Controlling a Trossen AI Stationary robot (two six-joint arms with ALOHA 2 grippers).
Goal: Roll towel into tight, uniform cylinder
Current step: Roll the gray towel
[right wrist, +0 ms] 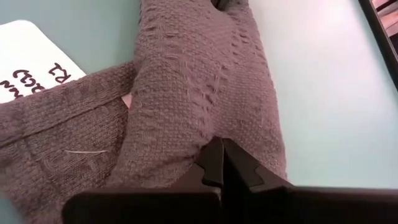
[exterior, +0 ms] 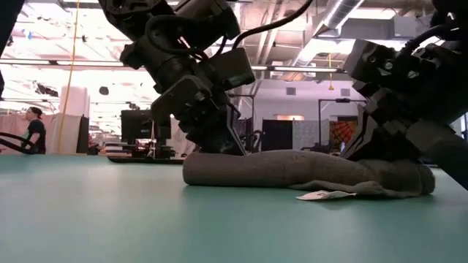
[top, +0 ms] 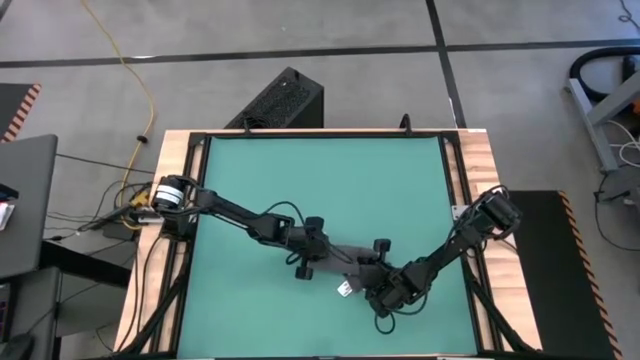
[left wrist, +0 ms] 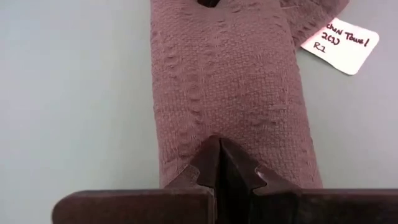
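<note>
The dark grey towel [top: 350,254] lies rolled into a thick cylinder on the teal mat [top: 300,170], running left to right in the low view [exterior: 292,172]. Its white tag [exterior: 322,195] lies flat on the mat beside the roll's right end, where a loose flap [right wrist: 56,124] spreads out. My left gripper [left wrist: 217,144] is shut at the roll's left end. My right gripper [right wrist: 221,144] is shut at its right end. My left gripper rests its shut fingertips [left wrist: 211,158] on the upper side of the roll's left end [left wrist: 217,127], slanting down from the table's left and pointing along the roll. No cloth shows between the fingers. The roll lies on the mat. My right gripper rests its shut fingertips [right wrist: 214,162] against the roll's right end [right wrist: 211,118], slanting down from the table's right, along the roll. No cloth shows between the fingers. The roll and its loose flap lie on the mat.
A black box [top: 285,100] stands on the floor beyond the table's far edge. The wooden frame [top: 180,150] borders the mat. Bare mat lies on the far half and at the near left. A person [exterior: 33,131] stands far off in the room.
</note>
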